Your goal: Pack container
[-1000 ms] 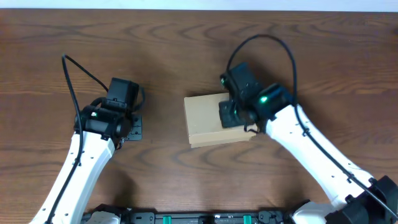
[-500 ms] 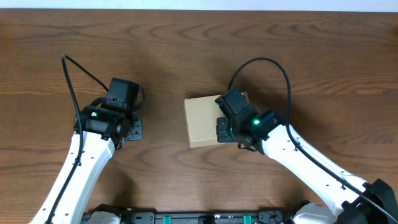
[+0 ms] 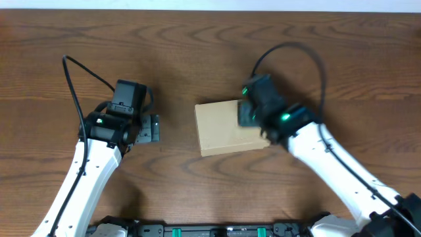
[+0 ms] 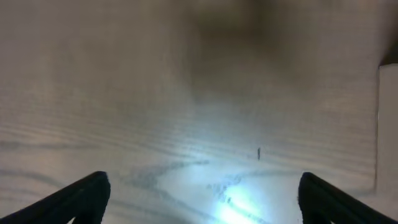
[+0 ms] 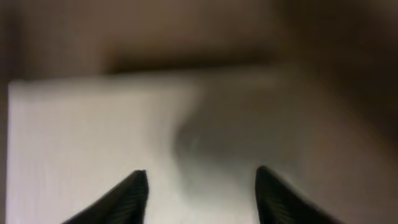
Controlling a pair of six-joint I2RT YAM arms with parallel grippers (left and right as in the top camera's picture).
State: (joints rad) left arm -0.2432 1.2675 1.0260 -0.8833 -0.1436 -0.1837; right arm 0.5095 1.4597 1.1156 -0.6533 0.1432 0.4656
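Observation:
The container (image 3: 222,128), a small tan cardboard box with its lid down flat, lies at the middle of the table. My right gripper (image 3: 247,116) hovers over its right end. In the right wrist view the gripper (image 5: 202,180) is open, both dark fingertips (image 5: 134,190) spread above the pale lid (image 5: 93,130) with nothing between them. My left gripper (image 3: 151,128) is above the table left of the box, a gap apart from it. In the left wrist view it (image 4: 204,193) stands wide open over bare wood, and a pale strip at the right edge may be the box (image 4: 389,124).
The dark wooden table (image 3: 197,46) stretches all round the box. Black cables loop from both arms, one above the left wrist (image 3: 85,72) and one above the right wrist (image 3: 289,49). The arms' base rail (image 3: 210,230) runs along the near edge.
Both grippers have opened, the left one much wider. The right gripper has shifted from the box's near right part toward its far right end. The box has stayed in place.

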